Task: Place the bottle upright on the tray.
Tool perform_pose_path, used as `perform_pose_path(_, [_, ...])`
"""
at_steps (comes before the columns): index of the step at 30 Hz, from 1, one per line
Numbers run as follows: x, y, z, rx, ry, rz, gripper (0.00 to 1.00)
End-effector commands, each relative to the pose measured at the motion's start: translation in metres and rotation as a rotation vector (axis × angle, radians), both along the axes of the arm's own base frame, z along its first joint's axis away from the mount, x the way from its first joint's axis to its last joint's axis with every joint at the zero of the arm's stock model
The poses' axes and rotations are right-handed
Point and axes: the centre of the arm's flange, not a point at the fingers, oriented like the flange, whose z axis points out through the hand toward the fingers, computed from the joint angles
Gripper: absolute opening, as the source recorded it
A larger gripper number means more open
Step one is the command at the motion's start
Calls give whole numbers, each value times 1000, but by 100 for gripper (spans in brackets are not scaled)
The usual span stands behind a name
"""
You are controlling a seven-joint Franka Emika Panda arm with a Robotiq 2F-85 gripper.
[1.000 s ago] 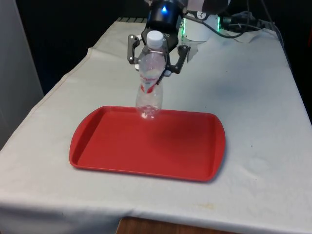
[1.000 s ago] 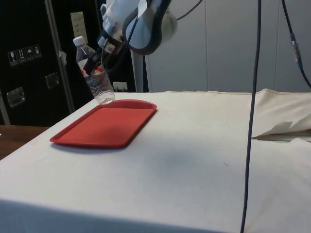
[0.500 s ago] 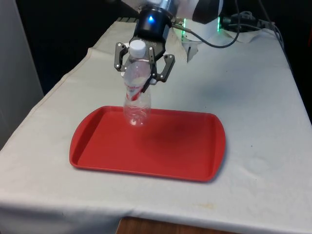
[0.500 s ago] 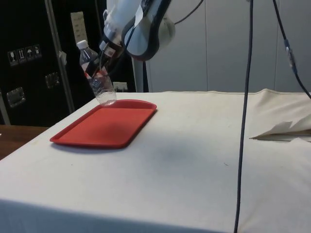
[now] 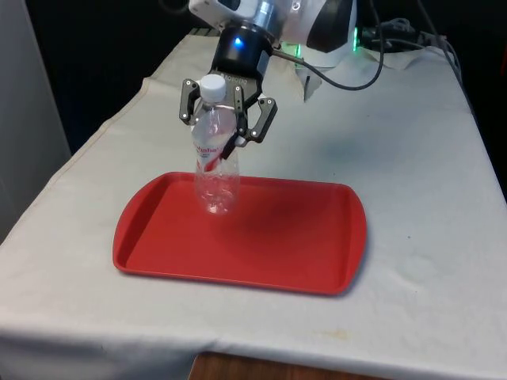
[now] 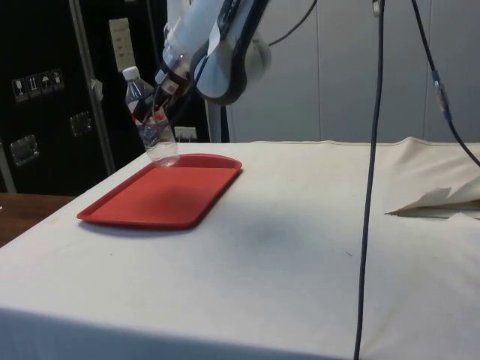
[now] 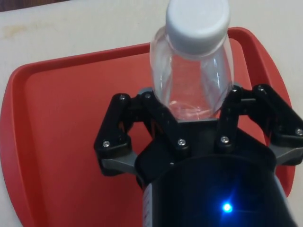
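**Bottle carried over tray, not yet set down**

Front view: end effector (image 5: pixel 223 127) clenched on clear bottle (image 5: pixel 215 158), nearly upright above red tray (image 5: pixel 301 245).

Side view: bottle (image 6: pixel 150 120) base just clear of tray (image 6: pixel 161 199).

Wrist view: white cap (image 7: pixel 199 21) leans slightly; level it, lower until base rests flat, then let go.

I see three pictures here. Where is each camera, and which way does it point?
Front view: sits across the table, looking along it at the red tray; the gripper holds the bottle above it.
Side view: sits beside the table, looking across at dark cabinets; the white arm reaches in.
Wrist view: rides on the arm, looking down past the black fingers at the bottle's cap.
All three share the bottle and tray.
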Motion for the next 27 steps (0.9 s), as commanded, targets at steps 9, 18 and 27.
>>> perform_pose_path(9, [-1,3,-6,13,-31,-10,35])
perform_pose_path(18, [-1,9,-19,33,-70,-25,35])
perform_pose_path(27, [-3,11,-31,56,-79,-40,35])
